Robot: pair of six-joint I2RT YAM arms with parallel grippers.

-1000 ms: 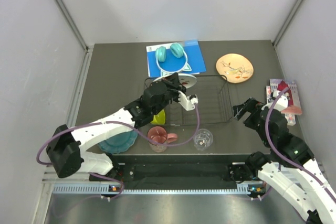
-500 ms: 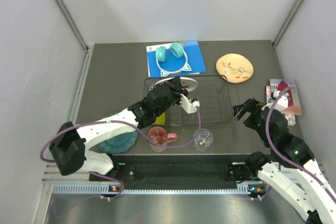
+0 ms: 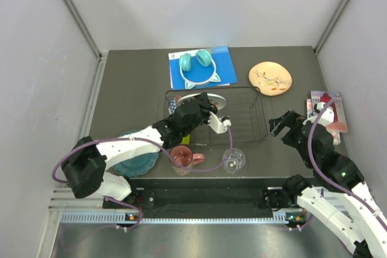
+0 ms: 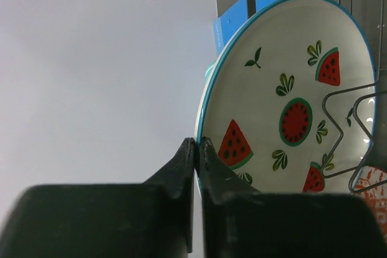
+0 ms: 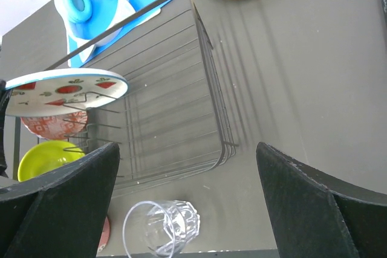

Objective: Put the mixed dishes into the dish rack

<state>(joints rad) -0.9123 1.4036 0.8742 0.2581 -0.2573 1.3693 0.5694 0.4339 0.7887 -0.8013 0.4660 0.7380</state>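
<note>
The white watermelon plate is held by its blue rim in my left gripper, which is shut on it. In the top view my left gripper keeps the plate over the left part of the black wire dish rack. A small patterned bowl sits below the plate, and a lime-green bowl stands in the rack's front left. My right gripper hangs open above the table near the clear glass. The pink mug, teal plate and cream-orange floral plate rest on the table.
Teal cat-ear headphones lie on a blue book behind the rack. A colourful packet lies at the right edge beside my right arm. Grey walls close in the table on three sides.
My left arm has carried the watermelon plate a little nearer and lower over the rack's left part. The right gripper has stayed open in place.
</note>
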